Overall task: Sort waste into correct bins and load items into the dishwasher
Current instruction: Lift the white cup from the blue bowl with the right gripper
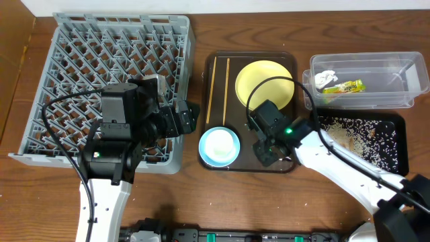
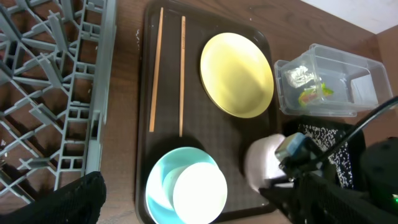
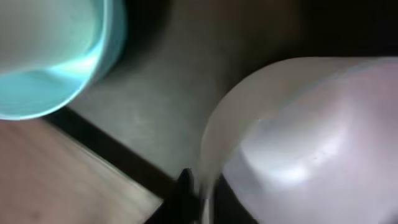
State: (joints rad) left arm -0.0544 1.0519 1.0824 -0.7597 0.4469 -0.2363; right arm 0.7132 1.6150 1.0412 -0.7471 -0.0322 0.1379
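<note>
The right gripper (image 1: 264, 149) is low over the front right corner of the dark brown serving tray (image 1: 218, 91). Its jaws are opening at the rim of the small white cup (image 2: 261, 163), which is at that corner, just beside the light blue bowl (image 2: 158, 186). I cannot tell if the cup touches the tray floor.

The blue bowl stands in the front left part of the tray, and the white bowl (image 2: 199, 193) sits inside it. The pale yellow plate (image 1: 265, 82) lies in the back right part, and the two wooden chopsticks (image 1: 210, 87) lie along the left side, parallel and apart.

On the counter (image 1: 201, 33), left of the tray, is the grey dish rack (image 1: 101, 40). The left gripper (image 1: 187, 115) hangs over the rack's edge nearest the tray; its jaws are open.

Right of the tray, at the back, the clear plastic tub (image 1: 403, 60) holds the crumpled white tissue (image 1: 325, 78) and the green-and-orange snack wrapper (image 1: 346, 86). In front of the tub, the black tray (image 1: 398, 122) holds the rice-like scraps (image 1: 366, 134).
</note>
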